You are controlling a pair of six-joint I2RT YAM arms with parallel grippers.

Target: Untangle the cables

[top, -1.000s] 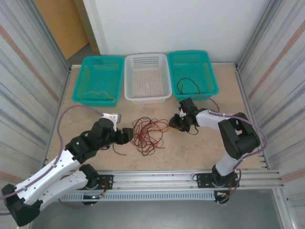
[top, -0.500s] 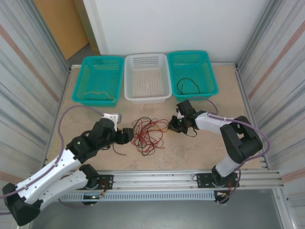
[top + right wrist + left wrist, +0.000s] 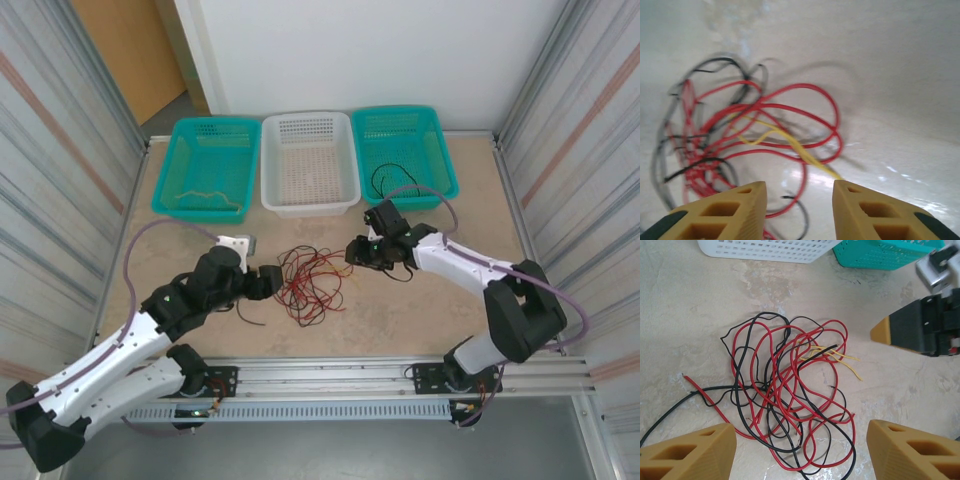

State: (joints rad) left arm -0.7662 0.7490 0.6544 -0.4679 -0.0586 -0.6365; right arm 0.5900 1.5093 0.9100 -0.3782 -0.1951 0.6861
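The cables lie as a loose tangle of red and black loops on the table between both grippers. A thin yellow strand pokes out of the tangle's right side. My left gripper sits at the tangle's left edge. It is open, its fingers wide apart over the nearest red and black loops. My right gripper hovers at the tangle's upper right, open, nothing between its fingers. The yellow strand ends just ahead of them. One of its fingers shows in the left wrist view.
Three baskets stand along the back: a teal one with a tan cable, a white one, and a teal one with a black cable. A stray black cable end trails near the left gripper.
My right gripper has moved up as its arm stretched out. The left arm has stayed still.
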